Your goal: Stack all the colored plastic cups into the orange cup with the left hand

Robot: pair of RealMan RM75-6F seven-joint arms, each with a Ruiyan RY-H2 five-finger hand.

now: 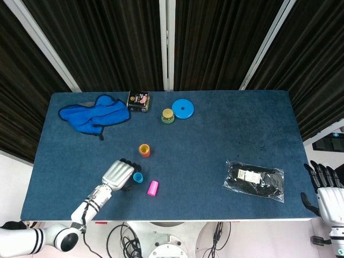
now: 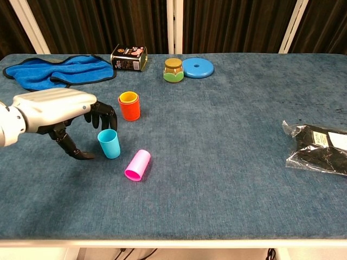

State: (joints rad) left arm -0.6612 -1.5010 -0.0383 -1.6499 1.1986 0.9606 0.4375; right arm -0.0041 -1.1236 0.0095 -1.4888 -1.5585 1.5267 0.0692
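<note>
Standing just right of the spread, empty left hand (image 2: 59, 111): blue cup (image 2: 109, 143). Contact unclear; forearm cut off.

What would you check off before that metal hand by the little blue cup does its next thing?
1. Left hand next to the blue cup, fingers apart: ok.
2. Blue cup upright, mouth up: ok.
3. Fingers touching the cup: cannot tell.
4. Orange cup upright, a yellow cup nested inside: ok.
5. Pink cup upright: not ok, on its side.
6. Right hand off at the table's edge: ok.
</note>
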